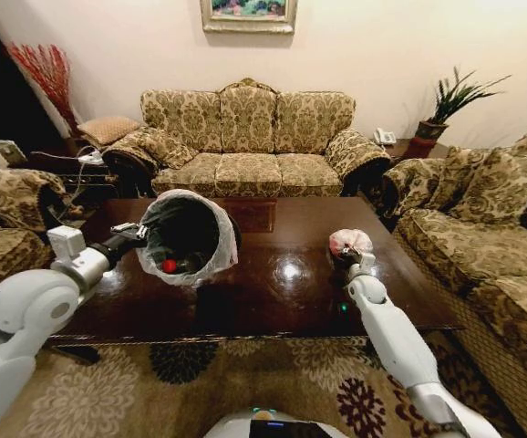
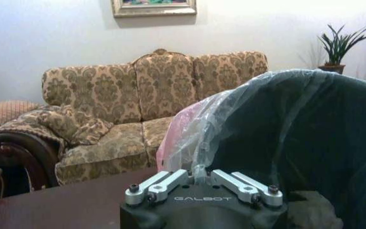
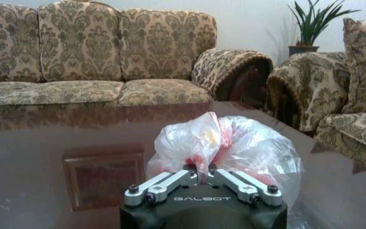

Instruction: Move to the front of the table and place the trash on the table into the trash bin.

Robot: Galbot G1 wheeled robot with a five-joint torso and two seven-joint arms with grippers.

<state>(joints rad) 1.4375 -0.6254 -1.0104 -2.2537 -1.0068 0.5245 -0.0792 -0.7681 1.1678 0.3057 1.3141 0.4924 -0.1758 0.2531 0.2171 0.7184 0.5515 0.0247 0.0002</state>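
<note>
The trash bin (image 1: 191,237) is tipped on its side over the left half of the dark glossy table (image 1: 282,283), its mouth facing me. My left gripper (image 1: 134,235) is shut on its bag-lined rim; the left wrist view shows the fingers (image 2: 164,183) pinched on the plastic liner of the bin (image 2: 297,138). Something red (image 1: 169,265) and a darker item lie inside. At the table's right, my right gripper (image 1: 350,257) is shut on the pink-white knotted bag (image 1: 350,241). In the right wrist view the gripper (image 3: 202,175) clamps the bag (image 3: 228,143) at its knot, over the table (image 3: 75,143).
A patterned sofa (image 1: 245,137) stands behind the table, another sofa (image 1: 491,228) to the right and an armchair (image 1: 8,210) to the left. A potted plant (image 1: 446,109) sits in the back right corner. A patterned rug (image 1: 200,383) lies in front.
</note>
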